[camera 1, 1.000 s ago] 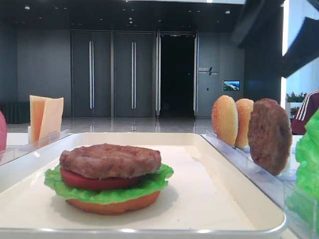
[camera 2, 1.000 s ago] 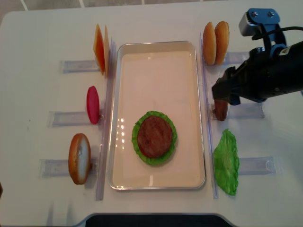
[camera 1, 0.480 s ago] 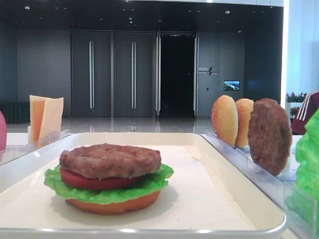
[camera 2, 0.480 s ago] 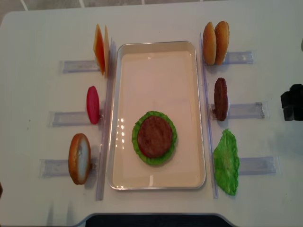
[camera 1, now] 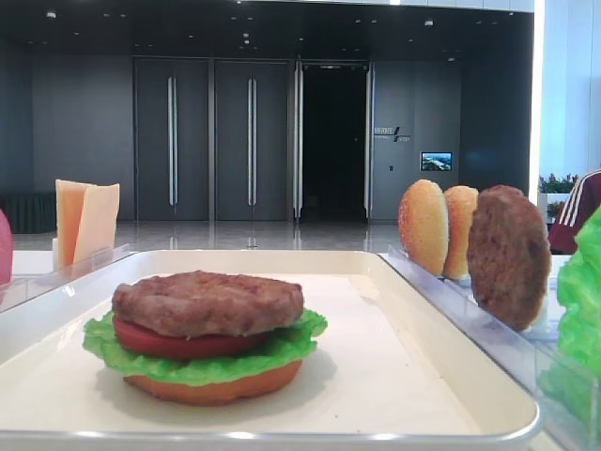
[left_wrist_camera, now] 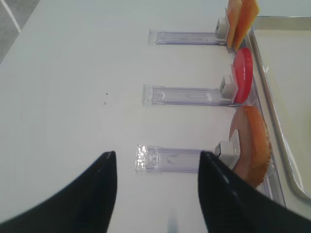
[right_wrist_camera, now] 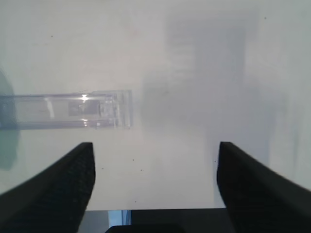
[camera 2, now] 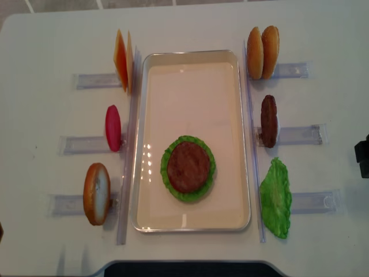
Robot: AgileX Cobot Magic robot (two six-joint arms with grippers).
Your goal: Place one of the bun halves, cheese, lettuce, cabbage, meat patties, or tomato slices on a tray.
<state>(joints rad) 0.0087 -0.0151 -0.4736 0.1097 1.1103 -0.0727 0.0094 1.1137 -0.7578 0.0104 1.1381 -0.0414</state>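
Tray (camera 2: 190,60) sits mid-surface, long axis running near edge to far edge. On it, toward the near end: a stack of flat bottom bun (camera 1: 216,383), lettuce (camera 1: 202,355), tomato slice (camera 1: 178,341) and the lighter pinkish-brown patty (camera 1: 208,303) on top. From overhead only the patty (camera 2: 188,166) and the green frill (camera 2: 166,167) around it show.

Right of the tray, on clear racks (camera 2: 297,134): two bun halves (camera 2: 262,52) standing on edge toward the far right corner, touching each other; darker patty (camera 2: 268,120) upright at the mid-right; a loose lettuce leaf (camera 2: 275,197) toward the near right corner.

Left of the tray: cheese slices (camera 2: 121,59) upright toward the far left corner, a red tomato slice (camera 2: 113,127) on edge at mid-left, a bun half (camera 2: 96,193) tilted toward the near left corner.

Right claw (right_wrist_camera: 154,184): fingers wide apart, nothing between them, over bare white surface (right_wrist_camera: 194,73) with the end of a clear rack (right_wrist_camera: 73,109) just beyond the left finger. In the overhead view only a dark bit of it (camera 2: 363,156) shows at the right edge of the surface.

Left claw (left_wrist_camera: 158,194): wide open, empty, over the surface on the left side, the near-left rack (left_wrist_camera: 170,158) between its fingers, bun half (left_wrist_camera: 250,143) just beside.
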